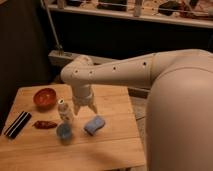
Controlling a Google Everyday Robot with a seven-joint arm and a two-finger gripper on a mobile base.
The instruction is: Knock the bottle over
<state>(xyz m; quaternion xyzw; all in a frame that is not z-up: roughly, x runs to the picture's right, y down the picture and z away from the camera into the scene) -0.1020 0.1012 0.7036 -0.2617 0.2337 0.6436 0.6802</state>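
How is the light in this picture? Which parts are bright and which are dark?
Camera view: warm, dim light lies on the wooden table, and the background behind it is nearly black. Camera view: the pale arm is the brightest part. The gripper hangs beside the upright bottle; both are evenly lit, without glare.
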